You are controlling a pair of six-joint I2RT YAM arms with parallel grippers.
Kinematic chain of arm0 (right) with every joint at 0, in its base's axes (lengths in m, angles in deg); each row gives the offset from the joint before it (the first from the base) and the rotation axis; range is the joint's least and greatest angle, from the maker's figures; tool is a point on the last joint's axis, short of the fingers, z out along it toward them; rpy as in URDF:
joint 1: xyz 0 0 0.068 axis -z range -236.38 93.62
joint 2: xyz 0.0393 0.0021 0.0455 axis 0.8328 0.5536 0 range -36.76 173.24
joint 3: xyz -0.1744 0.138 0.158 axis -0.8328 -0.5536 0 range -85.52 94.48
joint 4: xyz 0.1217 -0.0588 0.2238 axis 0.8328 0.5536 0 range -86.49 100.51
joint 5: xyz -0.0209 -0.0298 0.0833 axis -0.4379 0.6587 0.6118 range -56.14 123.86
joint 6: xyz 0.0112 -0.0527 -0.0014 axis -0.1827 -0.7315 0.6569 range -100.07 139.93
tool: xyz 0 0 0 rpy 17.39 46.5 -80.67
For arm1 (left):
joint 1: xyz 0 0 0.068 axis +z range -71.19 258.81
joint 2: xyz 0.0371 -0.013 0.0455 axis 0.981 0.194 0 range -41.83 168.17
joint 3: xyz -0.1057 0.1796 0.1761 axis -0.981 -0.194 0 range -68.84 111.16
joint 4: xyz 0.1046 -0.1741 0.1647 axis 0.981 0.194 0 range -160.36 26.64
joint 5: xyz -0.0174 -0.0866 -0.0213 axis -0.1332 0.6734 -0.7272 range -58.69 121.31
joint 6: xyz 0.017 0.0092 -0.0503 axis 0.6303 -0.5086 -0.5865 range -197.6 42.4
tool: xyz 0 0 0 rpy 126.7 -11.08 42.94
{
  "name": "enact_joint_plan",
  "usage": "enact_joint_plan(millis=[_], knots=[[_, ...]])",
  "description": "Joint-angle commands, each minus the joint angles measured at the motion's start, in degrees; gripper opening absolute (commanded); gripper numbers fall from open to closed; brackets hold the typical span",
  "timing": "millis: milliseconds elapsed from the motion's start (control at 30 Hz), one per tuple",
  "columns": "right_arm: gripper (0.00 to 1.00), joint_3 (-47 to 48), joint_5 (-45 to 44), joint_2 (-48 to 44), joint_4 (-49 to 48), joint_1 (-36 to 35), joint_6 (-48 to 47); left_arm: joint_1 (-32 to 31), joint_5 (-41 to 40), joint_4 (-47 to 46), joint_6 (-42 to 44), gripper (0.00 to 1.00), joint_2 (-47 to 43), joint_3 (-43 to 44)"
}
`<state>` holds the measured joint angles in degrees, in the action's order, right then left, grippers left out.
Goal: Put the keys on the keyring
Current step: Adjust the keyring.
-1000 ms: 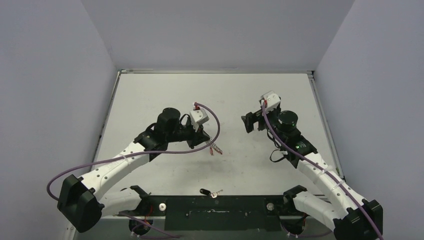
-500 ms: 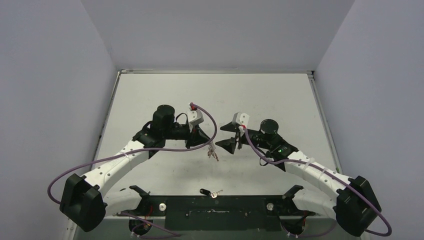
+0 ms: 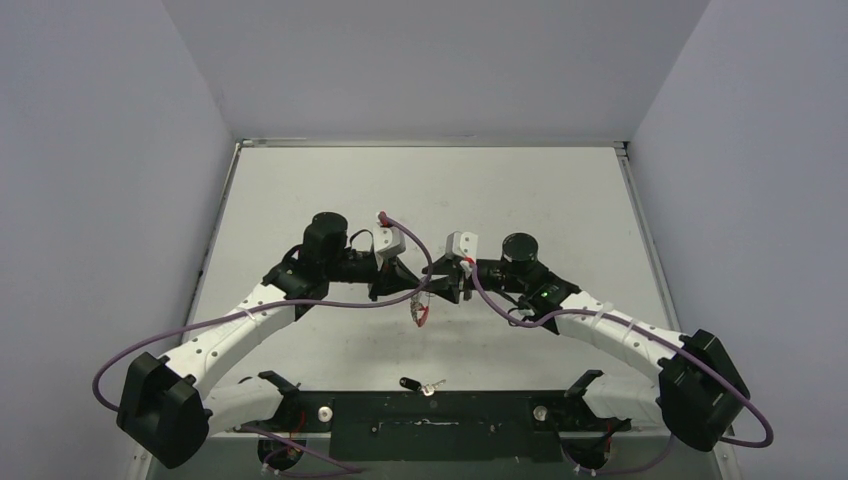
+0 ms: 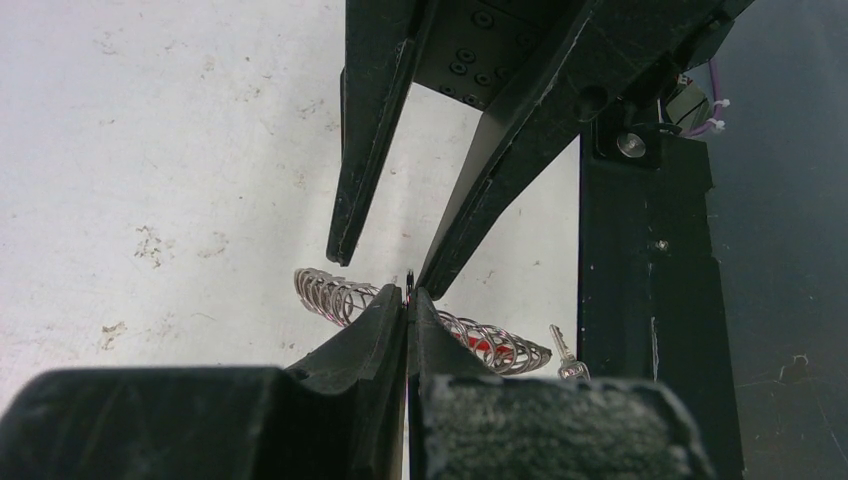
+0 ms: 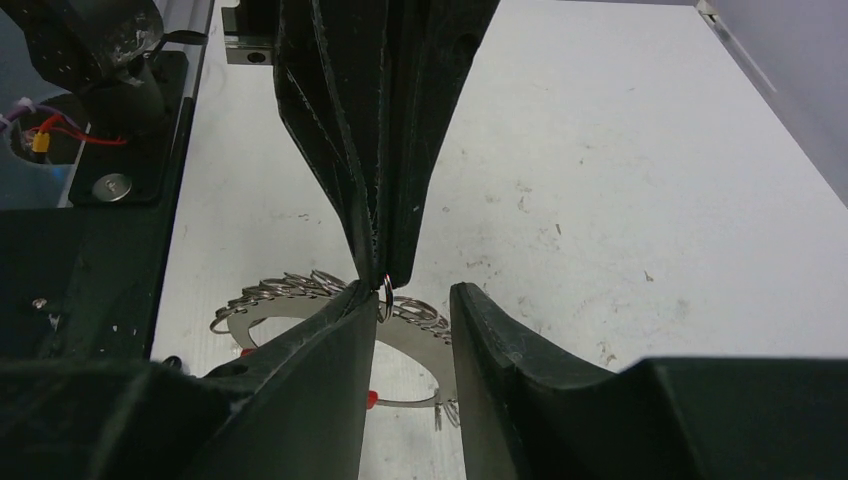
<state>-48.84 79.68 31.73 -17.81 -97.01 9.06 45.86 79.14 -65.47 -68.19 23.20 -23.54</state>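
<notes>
The left claw (image 4: pixel 408 300) has its two black fingers pressed flat together, and caught right at their tips is the thin wire of the keyring (image 4: pixel 335 295), which hangs below them well above the table (image 3: pixel 330 190). Facing it nose to nose from the other side of the keyring is the right claw (image 5: pixel 410 300). Its fingers (image 5: pixel 330 360) stand partly spread, one on each side of the left claw's tips and the pinched bit of ring. There is a clear gap on one side, and on the other side a finger sits right against the ring. I cannot tell whether that finger actually presses on it. Around the held spot the keyring curves away to both sides, crowded with small silver loops. A red sleeve (image 4: pixel 482 345) covers one arc, and a little silver key-like piece (image 4: pixel 565 355) shows just past it, lying on the table. Well nearer than the keyring, a loose key (image 3: pixel 420 385) with a dark head and short silver shaft lies flat just in front of the black base bar (image 3: pixel 440 415) between the two arm mounts, apart from both claws.
</notes>
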Motion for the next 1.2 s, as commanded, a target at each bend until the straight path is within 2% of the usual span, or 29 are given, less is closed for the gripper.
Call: enact_joint_plan(millis=[0,167,300,400,433,733,767,867,900,1000,1167], knots=[[0.33,3.11,3.14,0.89,-1.35,-0.68,-2.11,0.17,1.82,-1.59,0.98,0.00,-1.32,0.90],[0.20,4.52,5.88,2.01,1.65,-0.94,-3.75,0.17,1.65,-1.52,0.91,0.00,-1.14,1.10],[0.15,5.27,6.31,2.44,3.99,-1.04,-4.97,0.17,1.65,-1.28,0.86,0.00,-1.23,1.19],[0.02,5.53,6.12,2.44,4.64,-1.04,-5.54,0.13,1.56,-1.18,0.78,0.00,-1.31,1.27],[0.00,5.65,5.90,2.55,5.15,-1.04,-5.82,0.16,1.56,-1.15,0.77,0.00,-1.39,1.29],[0.00,5.52,2.90,1.65,8.18,-1.04,-8.10,0.17,0.32,-1.41,0.61,0.00,-2.14,1.33],[0.00,5.17,2.08,1.36,7.97,-1.04,-8.00,0.17,-0.14,-1.45,0.61,0.06,-2.38,1.22],[0.00,4.10,1.26,0.30,7.39,-0.80,-7.85,0.17,-2.73,-1.46,0.51,0.35,-3.63,0.73],[0.00,3.64,1.17,-0.15,7.12,-0.70,-7.85,0.17,-3.68,-1.47,0.71,0.39,-4.13,0.38],[0.00,2.18,1.39,-1.78,5.92,-0.61,-7.51,0.24,-5.95,-1.82,1.28,0.44,-5.93,-1.17],[0.00,-1.34,1.55,-4.70,2.25,-0.60,-6.33,0.26,-6.07,-6.31,2.57,0.45,-9.11,-5.82]])
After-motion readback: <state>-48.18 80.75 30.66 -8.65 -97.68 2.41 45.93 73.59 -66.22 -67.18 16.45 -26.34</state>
